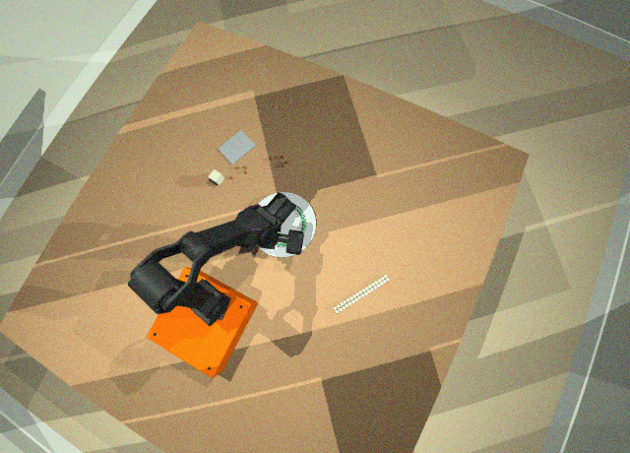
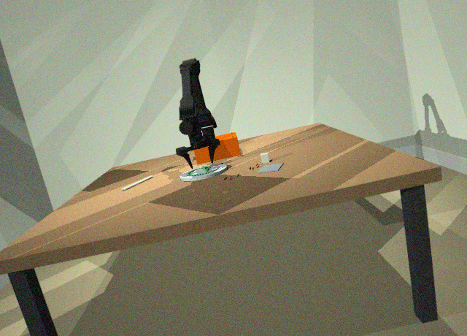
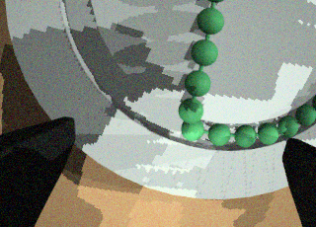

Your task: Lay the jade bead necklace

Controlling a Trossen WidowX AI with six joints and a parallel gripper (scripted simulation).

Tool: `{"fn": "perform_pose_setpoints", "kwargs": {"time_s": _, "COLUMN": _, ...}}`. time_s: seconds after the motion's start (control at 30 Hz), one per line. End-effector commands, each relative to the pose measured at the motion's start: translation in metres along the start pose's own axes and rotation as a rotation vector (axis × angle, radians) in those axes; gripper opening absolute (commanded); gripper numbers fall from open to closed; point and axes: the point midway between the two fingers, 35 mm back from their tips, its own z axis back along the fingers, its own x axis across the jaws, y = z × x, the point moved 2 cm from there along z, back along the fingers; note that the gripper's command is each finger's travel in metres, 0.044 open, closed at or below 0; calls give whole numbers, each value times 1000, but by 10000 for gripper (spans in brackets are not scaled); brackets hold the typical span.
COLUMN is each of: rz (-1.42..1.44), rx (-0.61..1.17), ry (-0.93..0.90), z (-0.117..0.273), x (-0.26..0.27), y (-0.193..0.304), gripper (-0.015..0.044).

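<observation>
My black tapered fingers [image 2: 202, 164] stand wide apart over the round pale-grey bead board [image 1: 310, 226] [image 2: 192, 177] [image 3: 173, 175], with nothing between them. The green spherical-bead jade necklace [image 1: 303, 219] [image 2: 206, 169] [image 3: 204, 52] lies on the board: one stretch follows the curved groove, while another bends sharply away and crosses the inner face. Near the board, a white double-row bead strip [image 1: 361, 293] [image 2: 137, 182] rests on the wooden surface [image 1: 416, 225] [image 2: 301, 189].
</observation>
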Motion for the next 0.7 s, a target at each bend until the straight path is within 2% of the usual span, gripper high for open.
{"fn": "perform_pose_setpoints", "kwargs": {"time_s": 0.0, "rz": -5, "rx": 0, "ry": 2, "z": 1, "x": 0, "y": 0, "gripper": 440}}
{"fn": "perform_pose_setpoints", "kwargs": {"time_s": 0.23, "rz": 48, "rx": -1, "ry": 3, "z": 32, "x": -2, "y": -11, "gripper": 256}}
{"fn": "perform_pose_setpoints", "kwargs": {"time_s": 0.4, "rz": 50, "rx": -1, "ry": 2, "z": 27, "x": -2, "y": -12, "gripper": 125}}
{"fn": "perform_pose_setpoints", "kwargs": {"time_s": 0.67, "rz": 45, "rx": -10, "ry": 6, "z": 23, "x": -3, "y": -13, "gripper": 120}}
